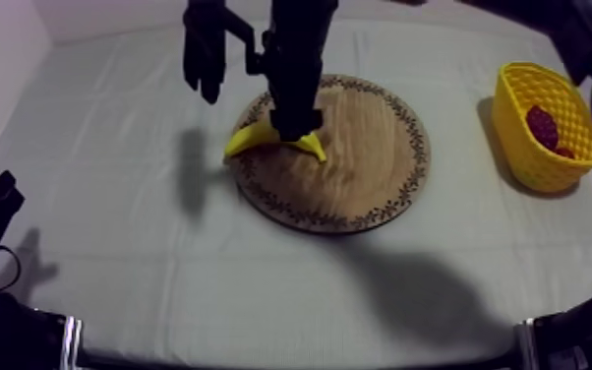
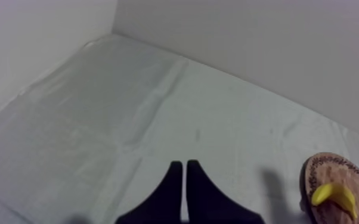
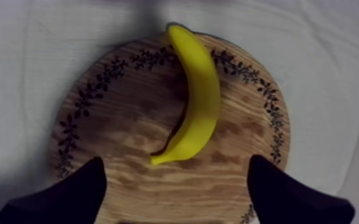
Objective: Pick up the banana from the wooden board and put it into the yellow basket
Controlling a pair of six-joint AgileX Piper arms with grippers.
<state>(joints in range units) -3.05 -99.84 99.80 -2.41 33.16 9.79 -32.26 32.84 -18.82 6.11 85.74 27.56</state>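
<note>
My left gripper rests low at the table's left, its fingers pressed together on nothing. The banana lies on the left part of the round wooden board. My right gripper hangs over it, fingers spread wide. At the far right stands the yellow basket, with red fruit inside.

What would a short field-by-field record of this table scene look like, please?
support: round wooden board with a patterned rim
target: curved yellow toy banana, lying on that board
destination: yellow lattice basket, apart from the board, dark red fruit inside
right gripper: open, over the banana
left gripper: shut on nothing, over the grey-white cloth
</note>
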